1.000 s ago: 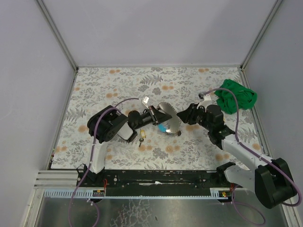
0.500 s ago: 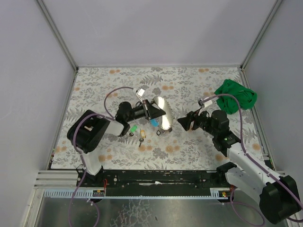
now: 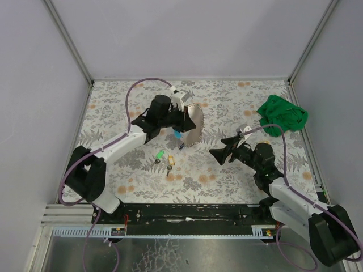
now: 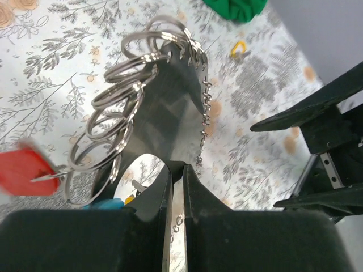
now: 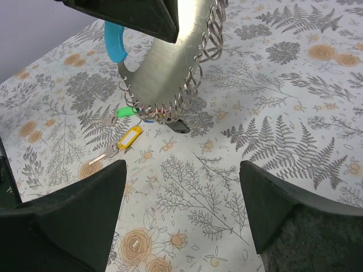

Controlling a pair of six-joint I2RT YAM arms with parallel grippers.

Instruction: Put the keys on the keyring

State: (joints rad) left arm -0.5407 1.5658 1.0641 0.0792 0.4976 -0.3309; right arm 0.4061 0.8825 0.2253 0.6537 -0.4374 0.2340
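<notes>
On the near side of the metal plate (image 3: 193, 126) two keys lie flat on the table. The yellow key (image 5: 129, 137) is the nearest to my bases. The green key (image 5: 126, 111) is just behind it, close to the lower edge of the plate. They are near each other but not touching, and neither of my grippers touches them.

To the right of the plate, and apart from it, hangs my right gripper (image 3: 218, 153). Its jaws stand wide apart with nothing between them, and they point toward the plate and the keys.

My left gripper (image 4: 177, 170) has its jaws pressed together on the plate and holds it on edge above the table. Many rings (image 4: 113, 113) are threaded along the rim of the plate. A red tag (image 4: 20, 170) hangs at one ring and a blue tag (image 5: 115, 42) at another. Far behind the plate, to the right, a green cloth (image 3: 282, 115) lies on the table.

I judge that the step in hand is fetching a key, because the rings are presented and not all the keys are on them. The next move asks my right jaws to come down low over one plastic head. The key is thin and lies flat, so the fingertips must go almost to the table. Meanwhile my left grip should keep the plate steady.
</notes>
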